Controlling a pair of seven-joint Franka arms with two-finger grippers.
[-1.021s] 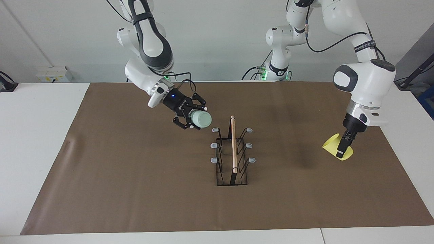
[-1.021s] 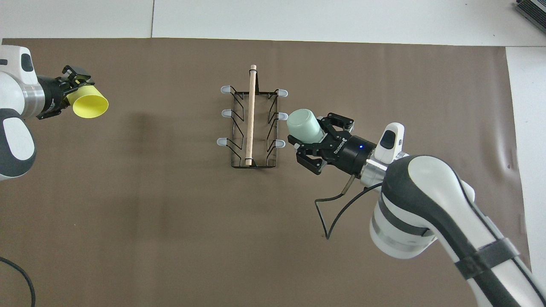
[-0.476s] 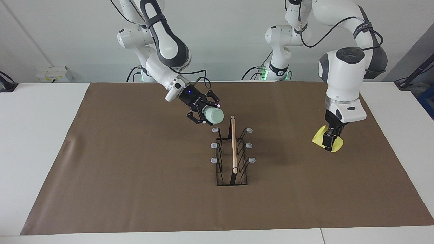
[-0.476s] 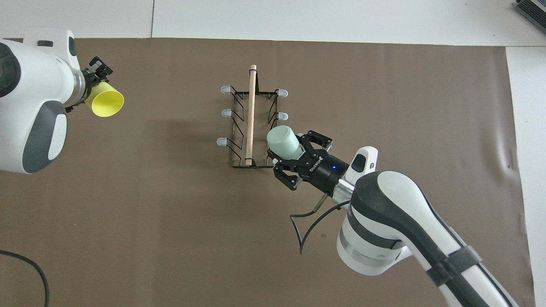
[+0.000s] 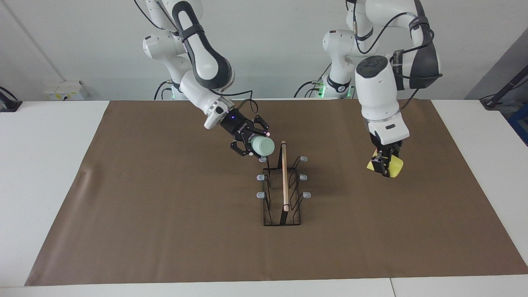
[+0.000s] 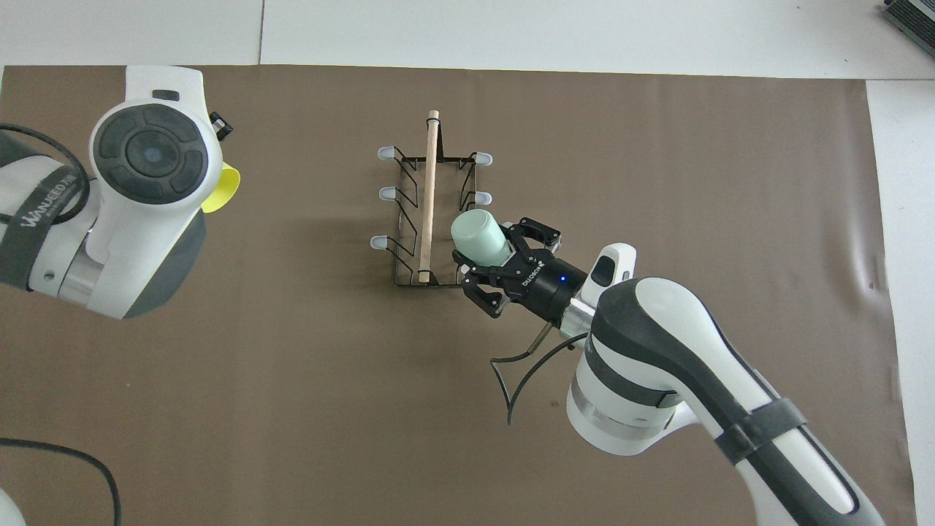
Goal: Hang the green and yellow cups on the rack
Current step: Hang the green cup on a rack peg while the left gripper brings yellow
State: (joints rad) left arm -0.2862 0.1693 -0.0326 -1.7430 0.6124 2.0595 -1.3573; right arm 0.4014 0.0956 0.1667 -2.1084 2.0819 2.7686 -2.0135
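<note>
A: Overhead, the left arm's casing is hiding the left gripper (image 5: pixel 384 165); only a yellow cup (image 6: pixel 225 191) sliver is peeking out, upper left.

B: The facing view is showing jaws clamping it, right of centre. Right gripper (image 5: pixel 256 144) jaws are clamping the mint green cup (image 5: pixel 262 145), seemingly touching the rack (image 5: pixel 283 185) mid-frame.

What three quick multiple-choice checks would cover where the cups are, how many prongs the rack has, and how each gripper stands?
1. Where is the green cup?
A. lying on the mat
B. in the right gripper, over the rack's end nearest the robots
C. hung on a prong

2. How many grey-tipped prongs does the rack have?
A. four
B. six
C. eight

3. What is the left gripper doing?
A. hanging open with nothing in it
B. resting on the rack
C. shut on the yellow cup, up off the brown mat

Answers: 1 B, the cup sits between the fingers above the rack; 2 B, three tips show each side; 3 C, yellow shows around the closed fingers.
</note>
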